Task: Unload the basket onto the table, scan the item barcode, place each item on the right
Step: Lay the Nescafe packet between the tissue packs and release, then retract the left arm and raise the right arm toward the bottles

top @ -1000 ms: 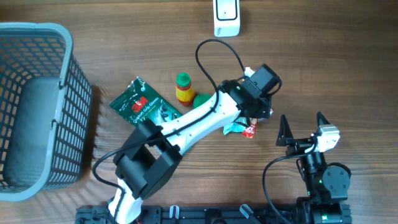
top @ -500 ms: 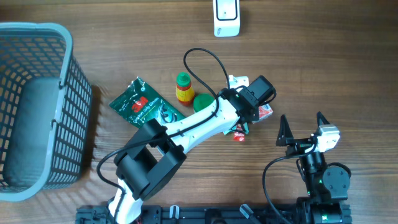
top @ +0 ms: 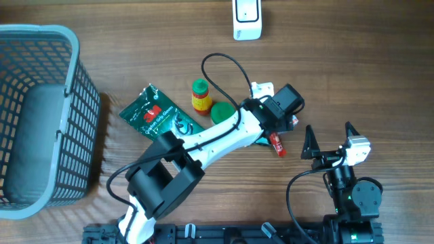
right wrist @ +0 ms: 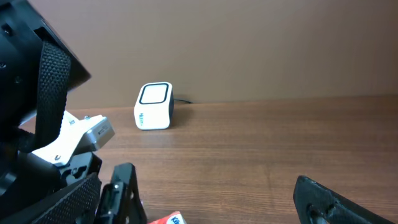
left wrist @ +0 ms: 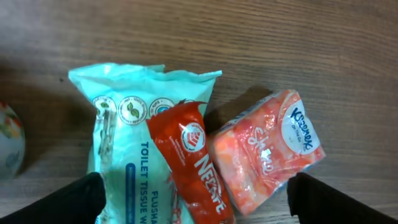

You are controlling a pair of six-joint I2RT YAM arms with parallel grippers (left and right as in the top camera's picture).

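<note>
The step in hand looks like letting go of an item just set down. Nothing is held now.

The left pincer [left wrist: 199,190] is wide and hangs right over a small pile on the desk [top: 352,61]. In the pile is a red sachet [left wrist: 193,155]. It lies partly on top of a wipes pack [left wrist: 124,124] and touches a tissue pack [left wrist: 267,149] on its other side. The sachet sits between the two fingers, nearer the middle than the other packs, so it may be the item to scan. I cannot be sure which one is meant.

The right pincer [top: 329,129] is wide too. It holds nothing and waits near the pile.

The scanner [top: 247,19] stands at the far edge, well apart from the pile.

Next, I think the left pincer must lift away empty and leave the pile on the desk. The sachet is thin and flat, so it could slip or drag the wipes along.
</note>
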